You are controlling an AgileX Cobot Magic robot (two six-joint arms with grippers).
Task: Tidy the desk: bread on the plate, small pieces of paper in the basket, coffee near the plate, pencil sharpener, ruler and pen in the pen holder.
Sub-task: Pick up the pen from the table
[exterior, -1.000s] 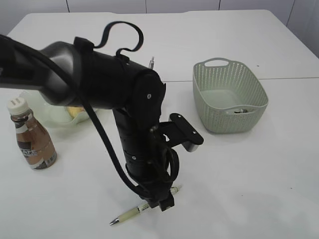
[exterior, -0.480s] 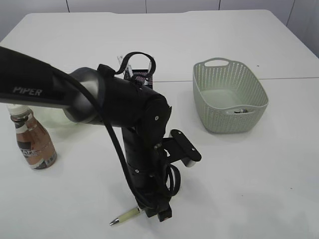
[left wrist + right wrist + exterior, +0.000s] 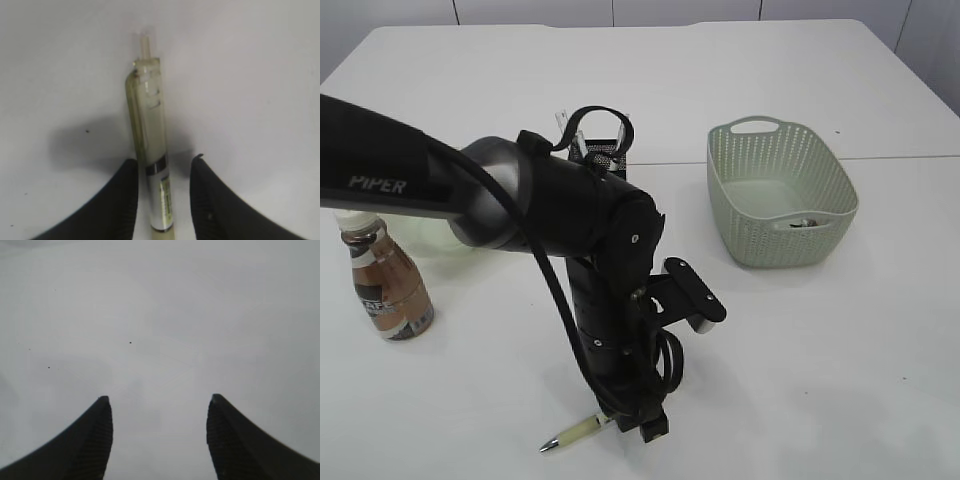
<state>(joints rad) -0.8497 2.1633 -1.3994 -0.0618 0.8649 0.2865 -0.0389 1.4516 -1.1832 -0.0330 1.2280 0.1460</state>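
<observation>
Objects number one pen [image 3: 149,150], one basket [image 3: 781,192], one coffee [image 3: 382,277], one pen holder [image 3: 603,150]. Left gripper [image 3: 162,192] straddles the pen on the white desk [image 3: 840,350], fingers apart; right gripper [image 3: 159,437] gapes empty.

1. Exterior cam looks down at a slant over the desk [image 3: 840,330].
2. Left wrist cam sits super close, pen [image 3: 149,145] between its fingers, shared with exterior.
3. Right wrist cam faces bare tabletop.
</observation>
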